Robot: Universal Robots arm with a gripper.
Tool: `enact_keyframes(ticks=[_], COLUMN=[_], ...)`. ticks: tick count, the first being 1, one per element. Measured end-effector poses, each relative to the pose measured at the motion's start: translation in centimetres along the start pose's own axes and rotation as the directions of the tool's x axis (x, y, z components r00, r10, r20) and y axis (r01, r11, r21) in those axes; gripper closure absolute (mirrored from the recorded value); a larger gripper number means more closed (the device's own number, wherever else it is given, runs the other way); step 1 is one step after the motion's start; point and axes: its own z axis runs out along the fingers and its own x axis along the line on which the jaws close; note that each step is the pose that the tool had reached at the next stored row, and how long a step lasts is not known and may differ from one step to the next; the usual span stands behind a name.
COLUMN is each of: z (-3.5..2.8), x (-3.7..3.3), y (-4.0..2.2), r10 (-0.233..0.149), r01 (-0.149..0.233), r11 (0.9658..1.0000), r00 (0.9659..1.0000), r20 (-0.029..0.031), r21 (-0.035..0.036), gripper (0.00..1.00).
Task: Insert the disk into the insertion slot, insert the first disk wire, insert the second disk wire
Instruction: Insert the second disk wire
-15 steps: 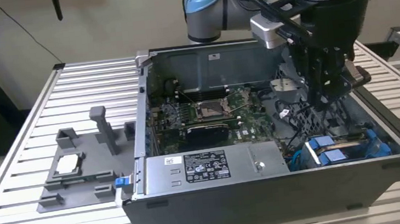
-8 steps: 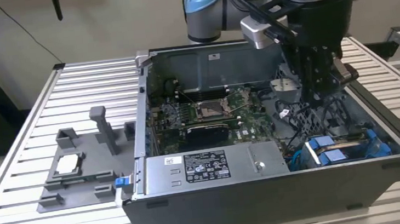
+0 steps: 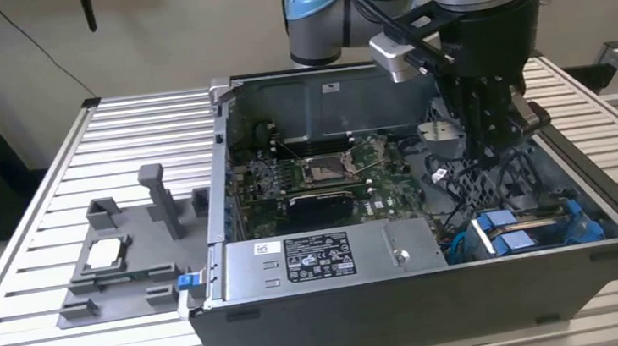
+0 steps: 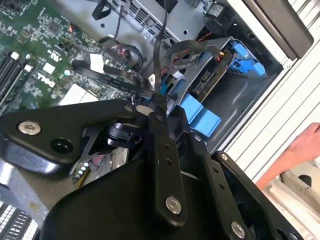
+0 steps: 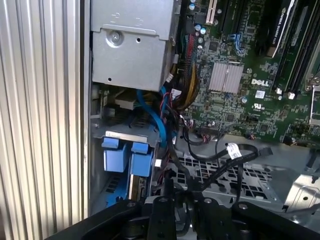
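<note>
The disk (image 3: 532, 226), in its blue carrier frame, sits inside the insertion slot (image 3: 587, 235), the dark grey cage in the case's corner at the exterior view's right. Its blue end tabs (image 4: 201, 114) face the case interior and also appear in the first wrist view (image 5: 125, 156). My gripper (image 3: 491, 168) hangs inside the case just beyond the disk's tab end. In the second wrist view the gripper (image 4: 154, 107) is partly open at a thin black disk wire (image 4: 161, 45) that runs away from the fingertips. A blue cable (image 5: 151, 116) runs down beside the disk.
The silver power-supply box (image 3: 317, 257) fills the case's front. The green motherboard (image 3: 322, 180) lies behind it, with loose black cables (image 5: 235, 152) over a perforated metal plate. A grey fixture (image 3: 124, 259) stands on the slatted table at the exterior view's left. A person's hand (image 4: 300, 145) is outside the case.
</note>
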Motion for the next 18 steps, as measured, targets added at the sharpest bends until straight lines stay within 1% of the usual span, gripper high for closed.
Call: enact_keyframes(ticks=[4,8,11,12,18], z=[0.07,0.1,0.13,0.14,0.16], x=[-0.04,-0.06,-0.07,-0.07,-0.06], y=[0.29,0.4,0.43,0.43,0.44], r10=[0.003,0.005,0.005,0.005,0.005], r01=[-0.003,-0.005,-0.005,-0.005,-0.005], r11=[1.0,1.0,1.0,1.0,1.0], r00=[1.0,1.0,1.0,1.0,1.0], r20=[-0.0017,-0.0026,-0.0029,-0.003,-0.0039], r21=[0.004,0.0073,0.0081,0.0082,0.0081], gripper=[0.74,0.74,0.76,0.84,0.84])
